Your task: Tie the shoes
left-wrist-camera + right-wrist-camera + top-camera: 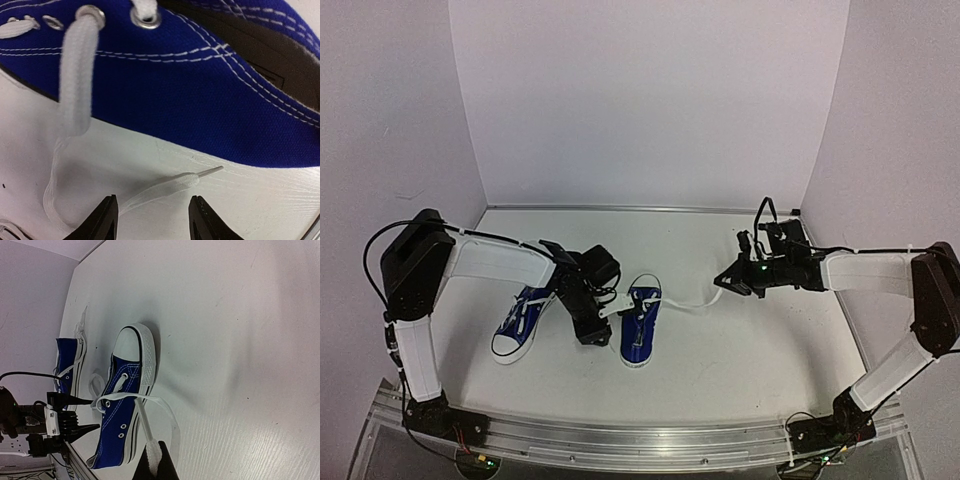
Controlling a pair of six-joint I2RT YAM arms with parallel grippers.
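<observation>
Two blue canvas shoes sit on the white desk (740, 350), toes pointing opposite ways in the overhead frame. One shoe (523, 325) lies at lower left of centre. The other, the centre shoe (638, 335), sits just right of it, and the left arm's wrist comes down between them.

The left end effector (152, 222) is spread, its two black fingers apart at the bottom edge of its own camera's frame. A short lace end (172, 186) lies flat on the desk in the gap, its hard tip pointing to the right of the frame. Neither finger presses it (it lies nearer the finger on the left of the frame). Above it, the blue side wall of the centre shoe fills the upper half of that view, and a broad white lace hangs from a metal eyelet at upper left.

The right end effector (155, 465) is pressed together on a long lace (144, 422). Overhead, this lace runs from the centre shoe's upper eyelets across the desk to the pinching fingers at right of centre, sagging slightly.
</observation>
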